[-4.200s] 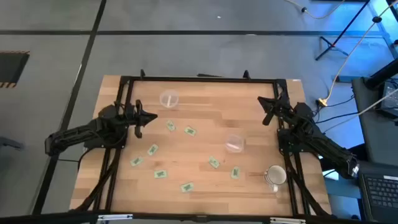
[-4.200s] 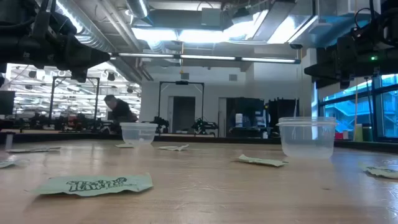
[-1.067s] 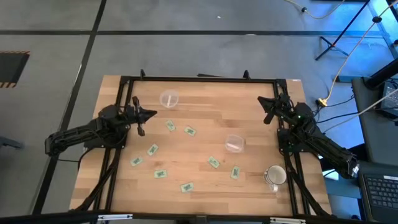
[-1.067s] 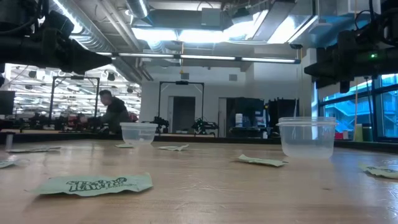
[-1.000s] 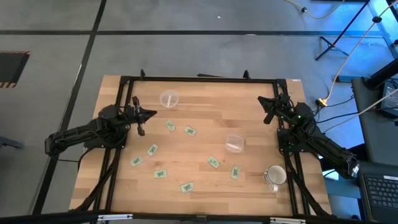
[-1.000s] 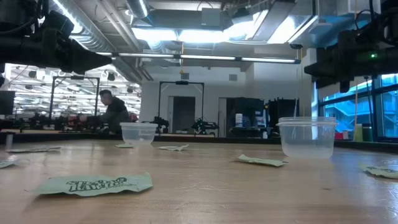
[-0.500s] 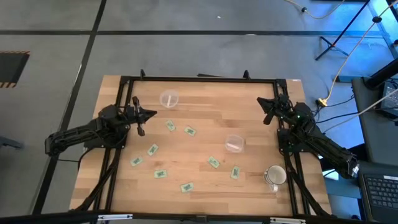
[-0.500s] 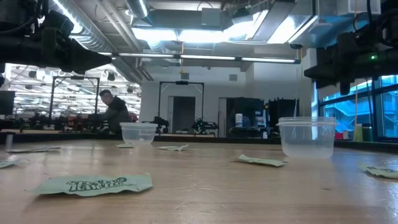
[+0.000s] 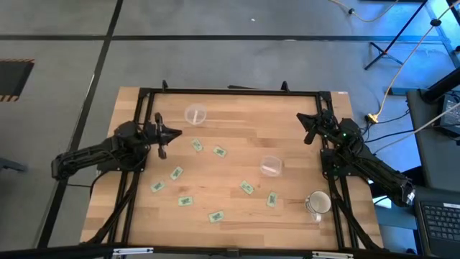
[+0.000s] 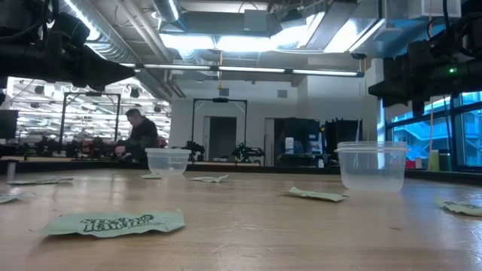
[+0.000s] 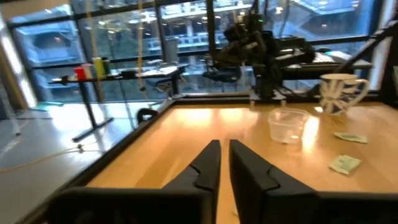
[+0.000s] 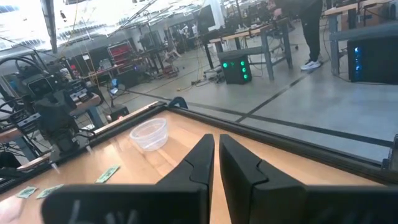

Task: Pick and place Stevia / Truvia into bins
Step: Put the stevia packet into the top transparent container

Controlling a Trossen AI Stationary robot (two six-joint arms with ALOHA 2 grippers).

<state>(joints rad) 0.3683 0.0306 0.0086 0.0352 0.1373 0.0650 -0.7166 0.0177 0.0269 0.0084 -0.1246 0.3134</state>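
Green Stevia packets lie scattered flat on the counter, none in the clear bins; the nearest packet's dark print is too blurred to read. The left end effector and right end effector hover at opposite counter edges, fingers nearly together, holding nothing.

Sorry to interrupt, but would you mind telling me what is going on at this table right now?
A two-armed robot is set to sort green sweetener packets into two clear plastic cups, and nothing is picked up yet. The packets lie scattered flat on the wooden table, and both cups look empty. The left end effector hangs above the table's left side, near the far cup, fingers nearly together and empty. The right end effector waits at the right edge, likewise empty. A white mug stands near the right front corner.
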